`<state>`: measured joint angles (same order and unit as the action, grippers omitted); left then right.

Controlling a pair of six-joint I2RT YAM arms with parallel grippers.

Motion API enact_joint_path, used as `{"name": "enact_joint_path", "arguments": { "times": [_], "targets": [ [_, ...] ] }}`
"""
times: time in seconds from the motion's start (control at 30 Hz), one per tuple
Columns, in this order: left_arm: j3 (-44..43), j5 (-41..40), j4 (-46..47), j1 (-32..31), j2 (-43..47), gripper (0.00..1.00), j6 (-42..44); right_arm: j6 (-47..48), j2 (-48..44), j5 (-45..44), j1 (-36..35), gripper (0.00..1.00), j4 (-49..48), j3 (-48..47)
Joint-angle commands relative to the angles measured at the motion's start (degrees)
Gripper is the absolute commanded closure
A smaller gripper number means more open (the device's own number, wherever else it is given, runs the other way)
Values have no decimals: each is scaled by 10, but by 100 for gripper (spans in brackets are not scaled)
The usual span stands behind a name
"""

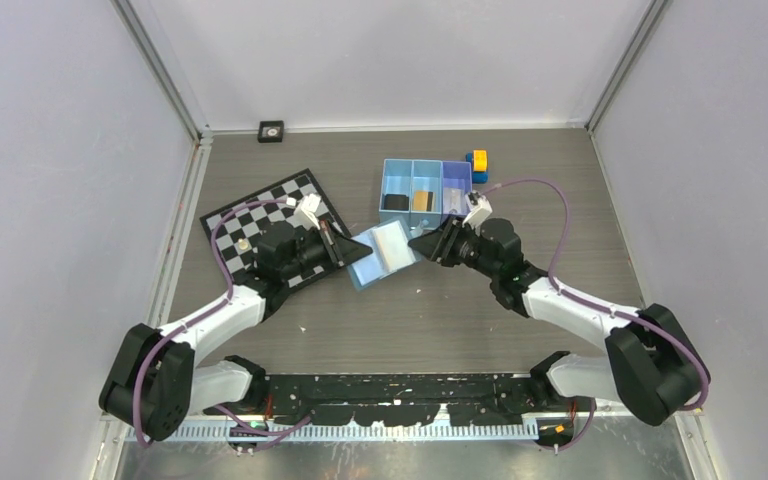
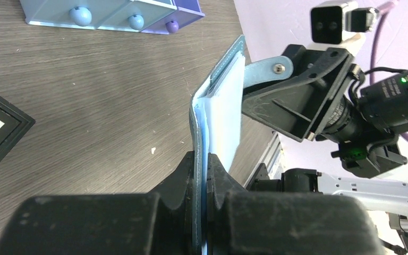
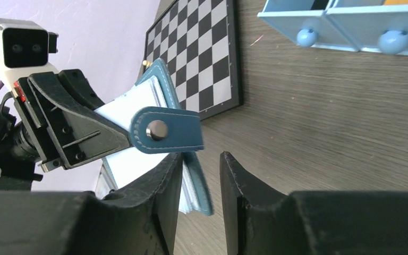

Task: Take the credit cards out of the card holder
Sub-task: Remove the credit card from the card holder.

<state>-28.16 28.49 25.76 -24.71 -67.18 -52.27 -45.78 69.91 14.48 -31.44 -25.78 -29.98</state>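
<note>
The blue card holder (image 1: 365, 262) is held open above the table between my two grippers, and a pale whitish card (image 1: 392, 243) shows on its lighter inside. My left gripper (image 2: 202, 178) is shut on the holder's edge (image 2: 197, 138), with the pale card (image 2: 227, 111) standing up beyond it. My right gripper (image 3: 202, 178) is open. Its jaws stand on either side of the holder's other flap (image 3: 195, 183) with a gap left. The snap strap (image 3: 164, 130) hangs just above them. A tan-brown flat piece (image 1: 421, 199) lies in the tray's middle compartment.
A three-compartment blue tray (image 1: 423, 166) stands behind the holder, with a black piece (image 1: 395, 202) in its left compartment. Yellow-and-blue blocks (image 1: 477, 165) sit to its right. A chessboard (image 1: 250, 215) lies under the left arm. Side walls enclose the table.
</note>
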Motion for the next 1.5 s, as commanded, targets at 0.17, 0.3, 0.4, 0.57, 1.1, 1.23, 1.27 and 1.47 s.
{"name": "enact_joint_path", "arguments": {
  "times": [0.17, 0.3, 0.4, 0.57, 1.1, 1.23, 1.27, 1.47],
  "targets": [
    [7, 43, 101, 3, 4, 100, -25, -32, 67, 107, 0, 64, -90, -24],
    [7, 53, 115, 3, -5, 100, -33, -35, 73, 124, -4, 62, -110, -25],
    [5, 56, 120, 3, -13, 100, -37, -32, 77, 135, -13, 59, -122, -26],
    [3, 53, 113, 3, -19, 100, -37, -20, 73, 138, -30, 48, -126, -30],
    [1, 71, 134, 4, -31, 100, -47, 35, 77, 119, -75, 60, -54, -66],
    [-2, 69, 125, 4, -36, 100, -48, 39, 82, 111, -78, 82, -34, -77],
    [-4, 65, 119, 4, -37, 98, -45, 40, 82, 105, -78, 87, -28, -79],
    [-29, -33, -72, 5, 16, 89, 18, 46, 56, 22, -78, 99, 34, -82]
  ]
}}
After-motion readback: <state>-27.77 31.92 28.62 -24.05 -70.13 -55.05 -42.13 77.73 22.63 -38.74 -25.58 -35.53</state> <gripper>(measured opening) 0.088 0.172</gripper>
